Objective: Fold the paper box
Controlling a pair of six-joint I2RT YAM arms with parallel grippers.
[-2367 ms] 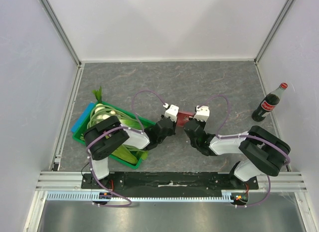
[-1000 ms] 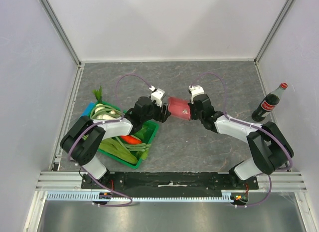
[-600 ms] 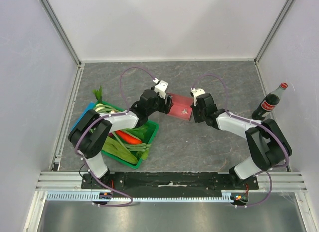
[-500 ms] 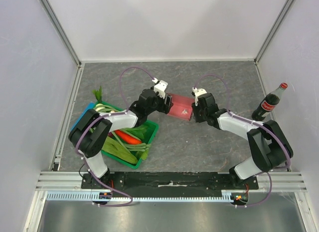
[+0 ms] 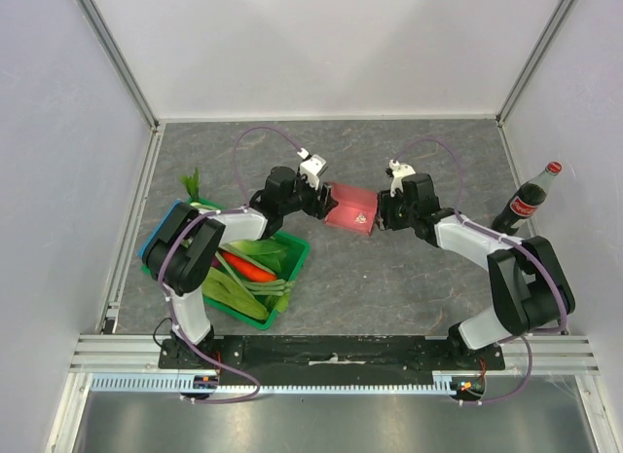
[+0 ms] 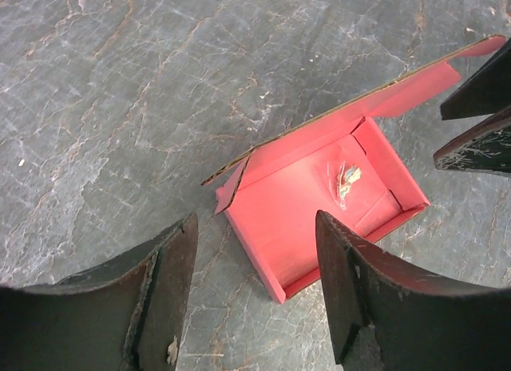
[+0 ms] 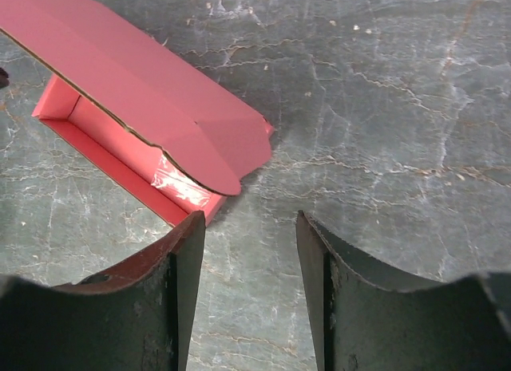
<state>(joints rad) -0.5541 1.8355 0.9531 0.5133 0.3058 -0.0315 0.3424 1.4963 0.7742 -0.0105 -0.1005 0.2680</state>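
The paper box [image 5: 350, 207] is a small pink card tray resting on the grey table, its lid flap [image 6: 415, 84] standing half raised over the open inside [image 6: 303, 195]. My left gripper [image 5: 319, 198] is at its left end, open, with its fingertips [image 6: 180, 251] just short of the tray's near corner and nothing between them. My right gripper [image 5: 383, 214] is at the box's right end, open too. In the right wrist view the lid [image 7: 144, 92] hangs over the tray wall, just ahead of the left fingertip of my right gripper [image 7: 249, 223].
A green crate [image 5: 292, 268] of vegetables stands at the near left on a blue board [image 5: 156, 241], under the left arm. A cola bottle [image 5: 526, 202] stands upright by the right wall. Metal frame posts and white walls enclose the table.
The right gripper went from shut to open and no longer grips the box, which lies on the table. Both wrists shifted slightly toward the back.
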